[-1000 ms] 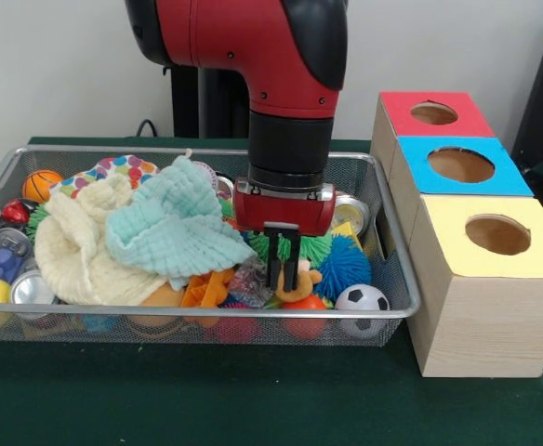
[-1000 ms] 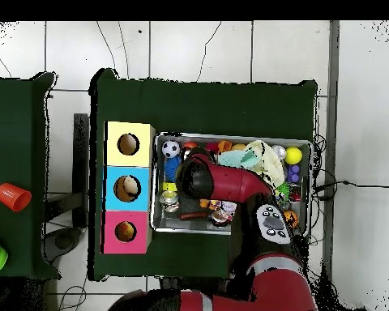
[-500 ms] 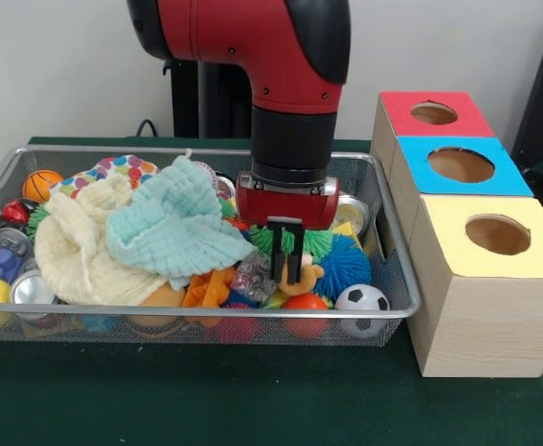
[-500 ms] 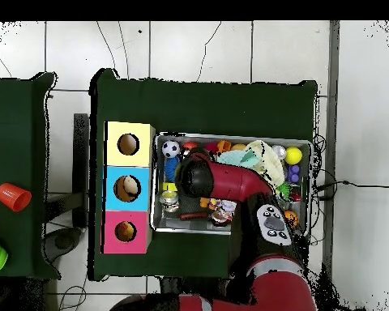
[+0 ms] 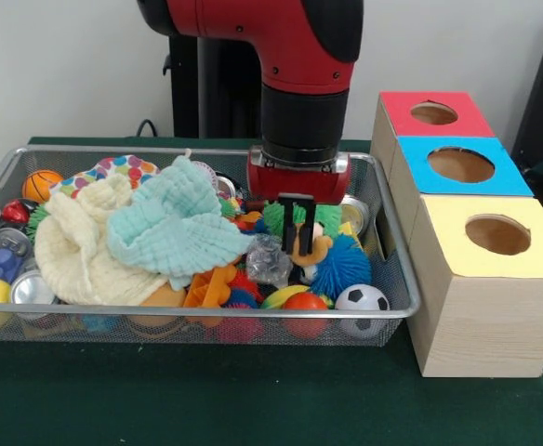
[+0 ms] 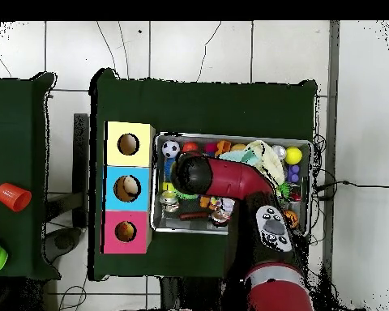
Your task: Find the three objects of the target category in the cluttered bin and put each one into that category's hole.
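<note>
Front view: I've got the gripper (image 5: 298,243) still down in the pile, jaws clamped on a small orange plush toy (image 5: 312,249) still amid the clutter — the pick looks good, next is the carry to a hole. The wire bin (image 5: 397,269) still holds cloths, spiky balls and a soccer ball (image 5: 362,298). Overhead view: the arm (image 6: 222,180) covers the grasp; the blue box hole (image 6: 130,189) shows something inside.
</note>
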### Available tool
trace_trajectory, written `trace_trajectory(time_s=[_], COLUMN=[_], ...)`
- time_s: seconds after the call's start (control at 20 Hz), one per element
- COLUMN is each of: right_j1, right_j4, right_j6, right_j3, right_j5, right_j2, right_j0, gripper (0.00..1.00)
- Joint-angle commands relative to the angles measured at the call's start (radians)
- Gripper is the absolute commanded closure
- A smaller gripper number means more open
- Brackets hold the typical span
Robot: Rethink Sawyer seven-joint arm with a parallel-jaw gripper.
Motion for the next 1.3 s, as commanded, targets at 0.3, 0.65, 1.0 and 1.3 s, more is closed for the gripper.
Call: trace_trajectory(time_s=[0.3, 0.65, 1.0, 1.3], right_j1=[-0.029, -0.037, -0.051, -0.070], right_j4=[0.064, 0.089, 0.109, 0.120], right_j6=[0.141, 0.148, 0.160, 0.167], right_j3=[0.014, -0.005, -0.028, -0.043], right_j5=[0.220, 0.268, 0.322, 0.385], right_j2=[0.043, 0.042, 0.025, 0.016], right_j0=[0.032, 0.043, 0.065, 0.075], gripper=[1.00, 1.00, 1.00, 1.00])
